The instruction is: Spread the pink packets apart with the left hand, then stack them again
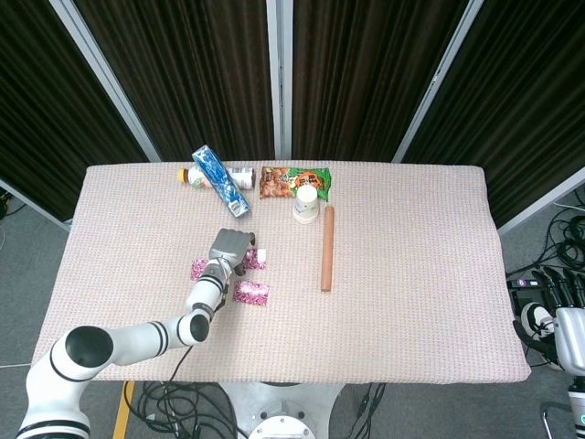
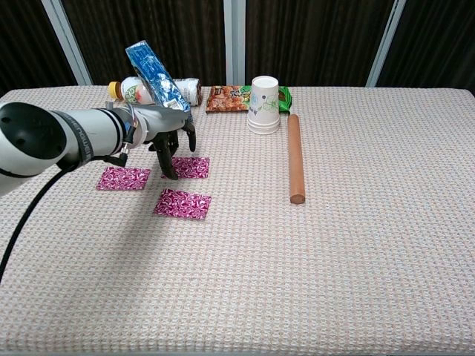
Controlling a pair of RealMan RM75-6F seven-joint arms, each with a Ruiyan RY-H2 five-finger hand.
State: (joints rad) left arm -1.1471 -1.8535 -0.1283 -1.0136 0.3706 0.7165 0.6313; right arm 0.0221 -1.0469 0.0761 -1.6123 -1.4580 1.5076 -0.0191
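Seemingly left robot hand (image 2: 169, 135) touching packet (image 2: 191, 167) edge

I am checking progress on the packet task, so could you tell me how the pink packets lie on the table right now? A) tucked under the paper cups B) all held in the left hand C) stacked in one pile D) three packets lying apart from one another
D: the chest view shows three pink packets lying flat and apart on the table, with the left hand over the rear one.
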